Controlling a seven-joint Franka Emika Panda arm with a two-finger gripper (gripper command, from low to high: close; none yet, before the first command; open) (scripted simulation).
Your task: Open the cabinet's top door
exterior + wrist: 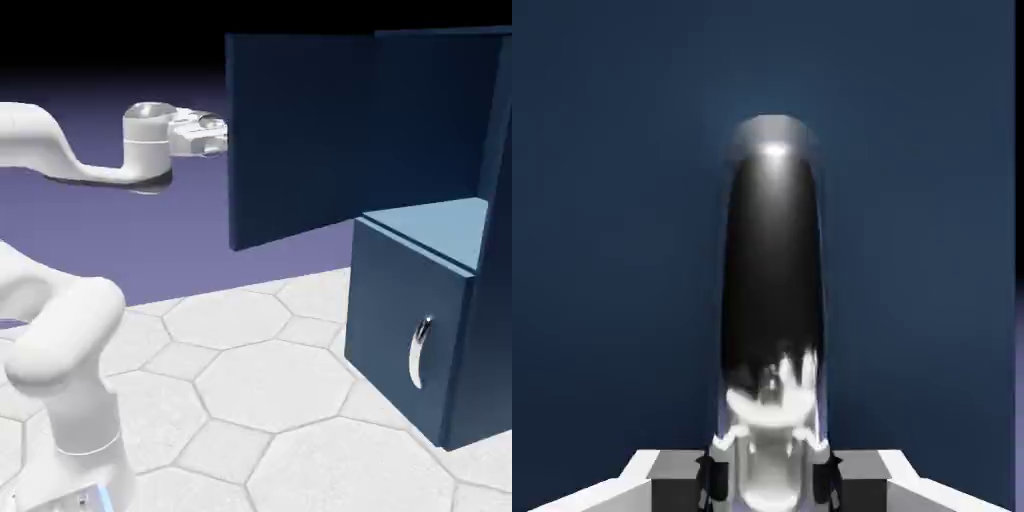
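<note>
The navy cabinet (485, 330) stands at the exterior view's right. Its top door (300, 140) is swung wide open and shows as a flat panel reaching left from the cabinet's body. My gripper (222, 135) sits at that door's free left edge, and the door's handle is hidden there behind the panel. In the hand view the long curved silver handle (772, 280) runs up the navy door (612, 200). Its lower end lies between my fingertips (712, 478), with the gripper (770, 480) shut on it.
A light-blue inner shelf (440, 225) lies exposed behind the open door. Below it the shorter door (395, 300) stays shut, with its small silver handle (420, 352). The arm's base (70, 400) rises at lower left over the white hexagon-tiled table (260, 380).
</note>
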